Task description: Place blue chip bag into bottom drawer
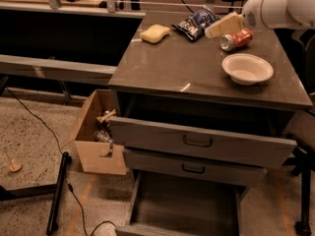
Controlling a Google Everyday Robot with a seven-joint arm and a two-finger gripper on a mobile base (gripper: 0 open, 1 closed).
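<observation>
The blue chip bag lies crinkled at the back of the grey cabinet top, right of the yellow sponge. My gripper reaches in from the upper right on the white arm and hovers just right of the bag, its tan fingers pointing left at it. A red soda can lies on its side just below the gripper. The bottom drawer is pulled far out at the foot of the cabinet, its grey inside bare.
A white bowl sits on the right of the cabinet top. The two upper drawers stand partly open above the bottom one. An open cardboard box sits on the floor left of the cabinet. A black pole and cable lie on the floor.
</observation>
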